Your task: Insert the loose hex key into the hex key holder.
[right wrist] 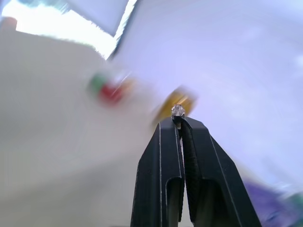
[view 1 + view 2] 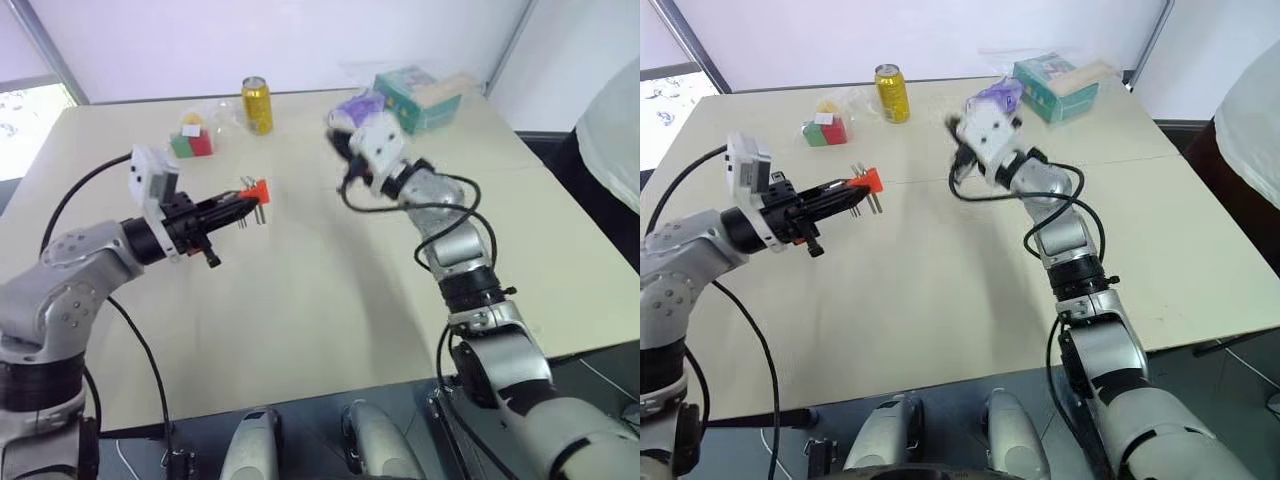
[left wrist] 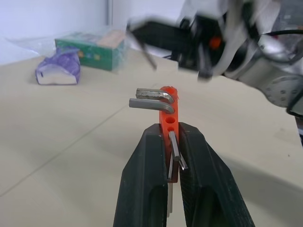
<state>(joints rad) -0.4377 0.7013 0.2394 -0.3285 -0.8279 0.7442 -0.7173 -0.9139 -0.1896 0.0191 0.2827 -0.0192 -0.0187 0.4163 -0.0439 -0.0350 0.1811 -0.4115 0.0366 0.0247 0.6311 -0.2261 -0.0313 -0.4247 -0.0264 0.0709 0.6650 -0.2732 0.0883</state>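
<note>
**Key in the right tool, holder in the left, gap between them to close**

So the left tool (image 2: 243, 207) is clamped shut on the hex key holder (image 2: 257, 189), the little orange-red block, and holds it up off the worktop (image 2: 330, 300), out over its left half. In the left wrist view the block stands on end between the two black fingers (image 3: 142, 189), long axis running up away from the grip, with a column of small holes down its face. Two keys near its top stick out sideways with their bent ends, and a couple more hang down between the fingers.

The right tool (image 1: 179, 118) is pinched closed too, with something small and shiny right at its tip. I read that as the end of the loose hex key (image 1: 178, 111), seen nearly end-on, so its long arm probably hangs down from the fingertips. Can't tell which way the short bend faces, it's too tiny and blurry.

The bit that matters: the holder sits to the left of the right tool, and a bit nearer the robot. The two are apart, nothing touching. The right arm carries the key, so I reckon it has to swing leftward and line the key's long axis up with a free hole.

Fiddly part will be that alignment.
</note>
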